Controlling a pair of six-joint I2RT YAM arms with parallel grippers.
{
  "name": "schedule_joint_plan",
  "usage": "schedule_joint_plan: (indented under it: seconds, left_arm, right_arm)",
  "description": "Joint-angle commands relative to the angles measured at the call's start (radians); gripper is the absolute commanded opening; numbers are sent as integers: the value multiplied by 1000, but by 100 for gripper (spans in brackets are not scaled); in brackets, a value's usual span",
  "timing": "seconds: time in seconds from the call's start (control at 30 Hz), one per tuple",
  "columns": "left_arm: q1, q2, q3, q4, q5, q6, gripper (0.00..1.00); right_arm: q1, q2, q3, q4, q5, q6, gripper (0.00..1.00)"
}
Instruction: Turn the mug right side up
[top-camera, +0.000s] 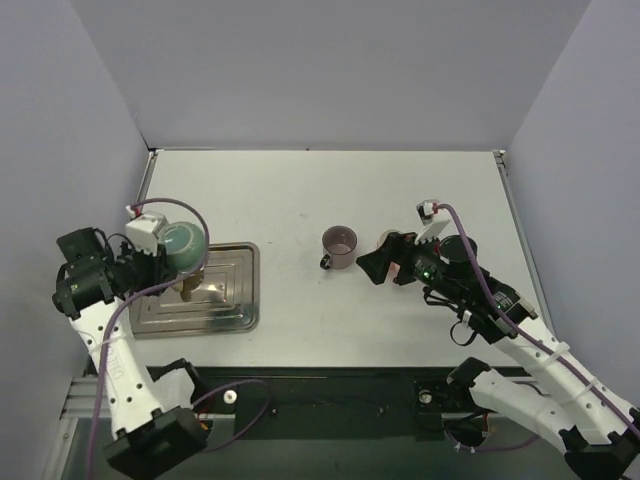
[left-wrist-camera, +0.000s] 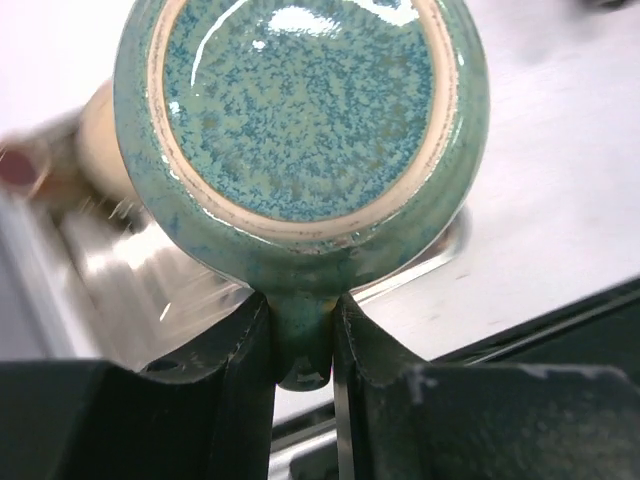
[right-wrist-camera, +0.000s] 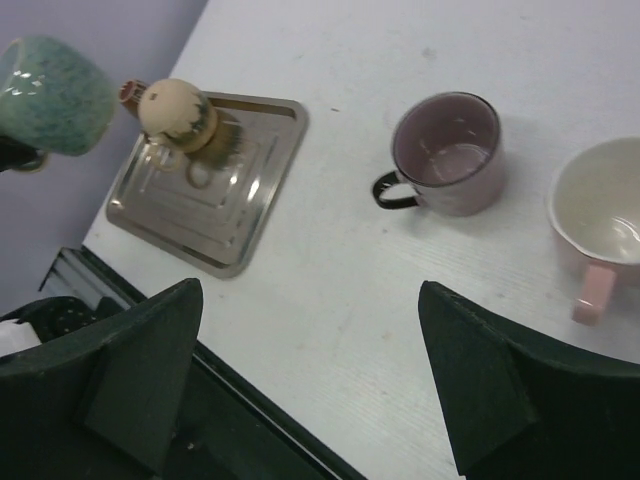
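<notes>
Behind the green mug (left-wrist-camera: 300, 120), a blurred cream object (left-wrist-camera: 98, 135) is half hidden.

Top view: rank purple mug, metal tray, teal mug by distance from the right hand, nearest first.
From the right hand:
1. purple mug, just to its left, mid-table.
2. metal tray, left side of the table; its right edge lies nearer than the teal mug.
3. teal mug, far left, over the tray's left part.

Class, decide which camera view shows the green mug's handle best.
Left wrist: the handle sits centred, clamped by the left end effector. Top and right wrist views show only the body of the green mug.
</notes>
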Motion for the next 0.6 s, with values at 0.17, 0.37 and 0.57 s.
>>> schedule_joint_plan:
  seconds: [0.17, 0.37, 0.57]
  left_arm:
    - [-517, 149, 278, 338, 424, -657, 0]
    - [-659, 188, 268, 594, 579, -994, 0]
    - [-758, 155, 174, 751, 589, -1090, 0]
  right_arm:
    - [264, 203, 49, 628, -17, 156, 85]
    - [332, 357, 60, 994, -66, 271, 85]
    - [344, 463, 93, 1247, -89, 369, 80]
